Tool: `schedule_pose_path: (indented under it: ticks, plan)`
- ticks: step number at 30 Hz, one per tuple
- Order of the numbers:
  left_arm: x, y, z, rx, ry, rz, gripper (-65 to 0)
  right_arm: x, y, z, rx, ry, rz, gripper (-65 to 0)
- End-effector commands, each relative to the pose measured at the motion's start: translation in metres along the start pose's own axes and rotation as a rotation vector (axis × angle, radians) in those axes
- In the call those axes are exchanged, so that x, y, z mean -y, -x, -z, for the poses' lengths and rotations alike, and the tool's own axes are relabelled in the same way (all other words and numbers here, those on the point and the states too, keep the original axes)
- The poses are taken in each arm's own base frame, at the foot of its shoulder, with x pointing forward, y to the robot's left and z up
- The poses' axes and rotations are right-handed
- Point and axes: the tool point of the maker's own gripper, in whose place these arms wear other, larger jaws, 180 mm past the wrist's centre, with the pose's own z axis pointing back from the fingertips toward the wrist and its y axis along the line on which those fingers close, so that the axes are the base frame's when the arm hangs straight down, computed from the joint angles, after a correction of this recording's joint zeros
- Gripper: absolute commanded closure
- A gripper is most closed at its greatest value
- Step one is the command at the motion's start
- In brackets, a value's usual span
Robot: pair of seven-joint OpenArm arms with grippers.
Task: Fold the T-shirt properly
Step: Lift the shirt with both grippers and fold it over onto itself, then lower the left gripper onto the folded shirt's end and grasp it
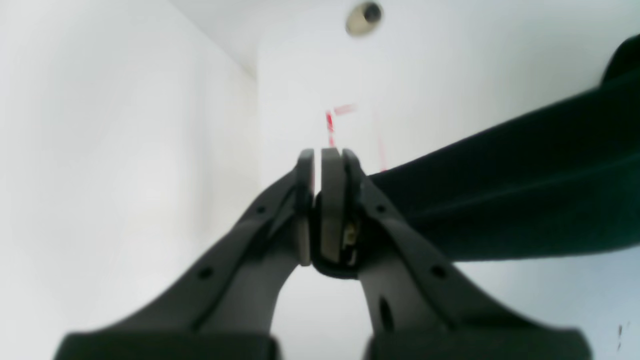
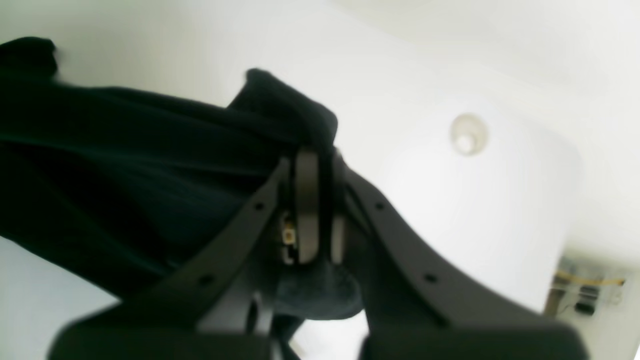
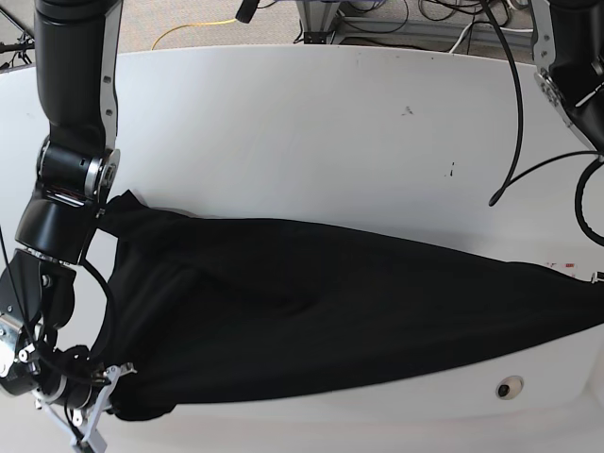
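While the two grippers hold it up above the wide white table point(image 3: 311, 123), the large limp black T-shirt point(image 3: 321, 311) is stretched across the near half. Both dark grey two-fingered tools pinch fabric: the right gripper point(image 2: 320, 165) clamps one bunched edge, the left gripper point(image 1: 325, 165) another.

White table point(image 3: 311, 123) with small dark specks point(image 3: 408, 111); round hole point(image 3: 510, 388) near front edge. Red tape marks point(image 3: 564, 266) at right. Yellow cable point(image 3: 193, 28) on floor behind.
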Motion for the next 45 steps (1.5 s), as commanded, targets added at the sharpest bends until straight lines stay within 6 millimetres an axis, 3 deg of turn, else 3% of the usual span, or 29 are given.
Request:
schedule_pose_path:
  ticks: [1,4,8,12,14,17,21,25,28,30,34,40,45]
  plan:
    - [-0.032,-0.038,-0.021,0.084,-0.097,0.005,0.0,0.025,-0.048,-0.034,0.094,0.072,-0.023,0.0]
    - [-0.052,-0.073,-0.037,0.168,-0.150,-0.011,0.0,0.045,-0.079,-0.063,0.136,0.128,-0.039,0.0]
    - [-0.078,-0.115,-0.060,0.266,-0.208,-0.042,0.0,0.053,-0.131,-0.099,0.191,0.193,-0.131,0.0]
    - [-0.091,-0.159,-0.083,0.366,-0.244,-0.044,0.0,0.057,-0.122,-0.098,0.127,0.221,-0.172,0.0]
    - [-0.095,-0.171,-0.091,0.396,-0.255,-0.042,0.0,0.057,-0.119,-0.097,0.108,0.223,-0.174,0.0]
    - [-0.100,-0.177,-0.097,0.417,-0.265,-0.052,0.0,0.059,-0.111,-0.097,0.067,0.228,-0.167,0.0]
    - [-0.097,-0.173,-0.086,0.397,-0.235,-0.064,0.0,0.061,-0.109,-0.099,0.060,0.233,-0.163,0.0]
    - [-0.080,-0.147,-0.064,0.318,-0.196,-0.046,0.0,0.081,-0.097,-0.117,0.042,0.275,-0.129,0.0]
    - [-0.069,-0.127,-0.051,0.262,-0.168,-0.032,0.0,0.088,-0.105,-0.141,0.146,0.276,-0.087,0.0]
    - [-0.062,-0.109,-0.042,0.220,-0.151,-0.034,0.0,0.087,-0.091,-0.138,0.153,0.265,-0.077,0.0]
    - [-0.048,-0.074,-0.028,0.144,-0.117,-0.046,0.0,0.070,-0.046,-0.111,0.087,0.216,-0.085,0.0]
    - [-0.014,-0.034,-0.019,0.056,-0.072,0.001,0.0,0.055,0.037,-0.095,0.017,0.195,-0.010,0.0]
    - [0.029,0.009,-0.013,-0.033,0.001,0.037,0.0,0.027,0.105,-0.078,-0.074,0.154,0.038,0.0]
